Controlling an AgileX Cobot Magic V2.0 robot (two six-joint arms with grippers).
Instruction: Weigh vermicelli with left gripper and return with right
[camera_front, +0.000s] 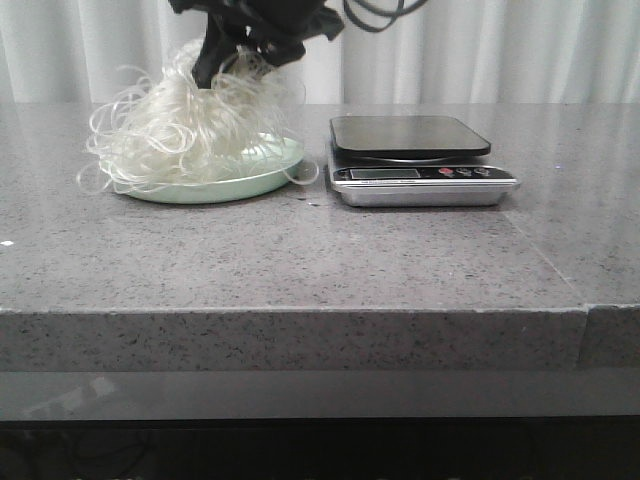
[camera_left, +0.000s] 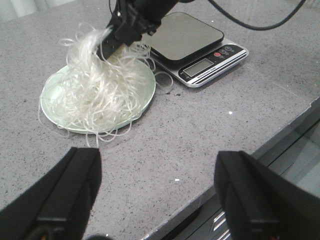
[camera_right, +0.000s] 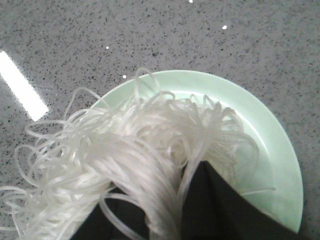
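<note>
The vermicelli (camera_front: 185, 130) is a fluffy whitish tangle resting on the pale green plate (camera_front: 235, 185) at the table's left. My right gripper (camera_front: 232, 60) reaches down from above and is shut on the top of the strands. In the right wrist view its black fingers (camera_right: 220, 205) pinch a bundle of vermicelli (camera_right: 125, 160) over the plate (camera_right: 272, 145). The left wrist view shows the same gripper (camera_left: 116, 42), vermicelli (camera_left: 95, 87) and plate (camera_left: 49, 95). My left gripper (camera_left: 160, 167) is open and empty, above the table's front edge. It is out of the front view.
A silver kitchen scale (camera_front: 410, 135) with an empty dark platform stands just right of the plate; it also shows in the left wrist view (camera_left: 187, 35). A black cable (camera_left: 260, 22) hangs over it. The grey stone table's front edge (camera_left: 260, 145) is near my left gripper.
</note>
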